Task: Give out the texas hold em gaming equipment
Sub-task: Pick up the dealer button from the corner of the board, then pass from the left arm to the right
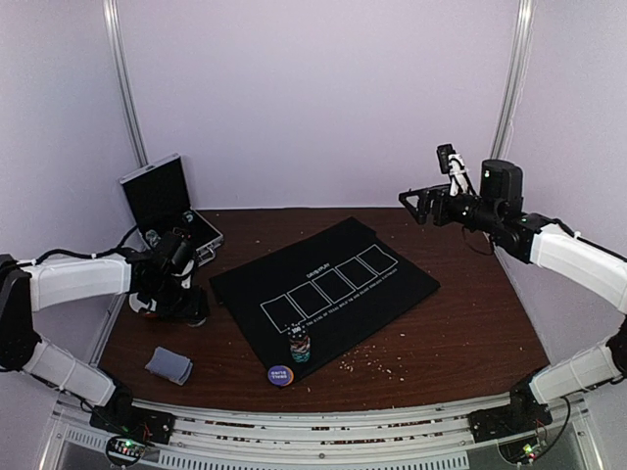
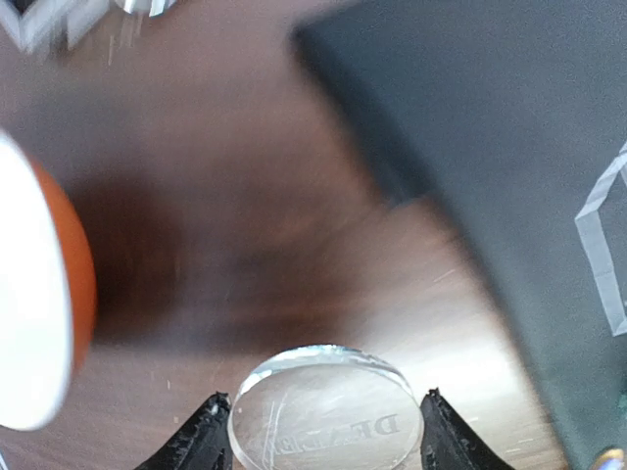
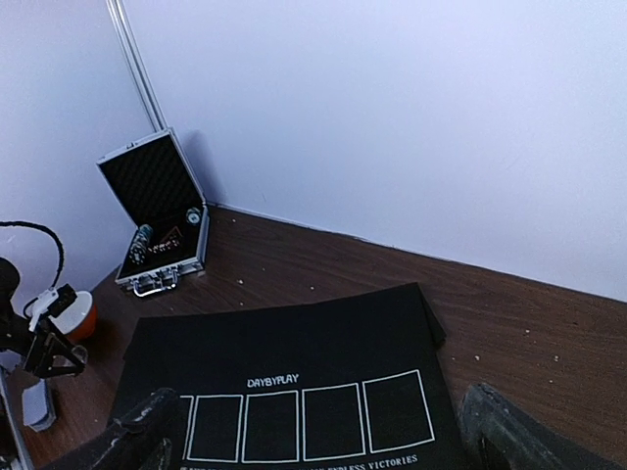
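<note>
My left gripper is shut on a clear round disc with faint lettering, held by its edges just above the brown table, left of the black mat. From above, the left gripper is low beside the mat's left corner. A short stack of multicoloured chips stands on the mat's near edge, with a purple disc just in front. A grey-blue folded cloth lies at the near left. My right gripper is raised at the far right, open and empty, its fingers wide apart. No orange disc shows.
An open silver case stands at the back left, also in the right wrist view. A red-and-white bowl sits close to the left of my left gripper. The mat has five white card boxes. Crumbs dot the table.
</note>
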Controlling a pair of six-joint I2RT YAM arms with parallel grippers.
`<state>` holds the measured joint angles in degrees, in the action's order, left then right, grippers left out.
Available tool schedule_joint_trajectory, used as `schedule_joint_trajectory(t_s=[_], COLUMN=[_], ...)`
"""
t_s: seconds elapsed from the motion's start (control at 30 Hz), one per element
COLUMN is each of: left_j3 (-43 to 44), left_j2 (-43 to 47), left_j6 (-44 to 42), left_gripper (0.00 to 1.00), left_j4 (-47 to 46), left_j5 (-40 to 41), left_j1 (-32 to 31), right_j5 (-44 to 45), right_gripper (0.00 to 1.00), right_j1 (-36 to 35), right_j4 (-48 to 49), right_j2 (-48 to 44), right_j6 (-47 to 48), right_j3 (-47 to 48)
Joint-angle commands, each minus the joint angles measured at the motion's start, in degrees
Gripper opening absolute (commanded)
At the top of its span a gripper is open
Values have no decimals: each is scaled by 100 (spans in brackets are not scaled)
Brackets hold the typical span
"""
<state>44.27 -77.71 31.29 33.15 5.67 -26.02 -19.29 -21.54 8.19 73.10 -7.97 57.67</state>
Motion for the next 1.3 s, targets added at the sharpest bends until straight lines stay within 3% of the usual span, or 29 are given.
schedule_joint_trajectory(t_s=[0.0,0.23,0.43,0.63,1.0,1.27], left_j3=[744,1865,2065,2070,2053,2059], left_j2=[244,6,68,-20,-182,-211], left_j6=[-616,-1747,-2539,-3101,-3536,-3548], left_gripper=[29,28,26,26,26,26], left_j4=[-168,-644,-1455,-1804,-1902,-1963], left_j5=[214,540,625,814,1183,1259], left_j1=[-312,-1297,-1839,-2174,-2411,-2408], right_j5=[-72,-461,-1042,-2093,-1959,-1762], right_gripper=[100,97,89,72,64,48], right_j1=[-329,-1345,-1893,-2157,-2575,-2672], right_j4=[-84,-418,-301,842,505,106], right_j2=[362,1512,2613,3472,4172,4418], right_j6=[-819,-1394,-2035,-3103,-2851,-2637], right_j3=[434,1383,2218,2618,3391,3677])
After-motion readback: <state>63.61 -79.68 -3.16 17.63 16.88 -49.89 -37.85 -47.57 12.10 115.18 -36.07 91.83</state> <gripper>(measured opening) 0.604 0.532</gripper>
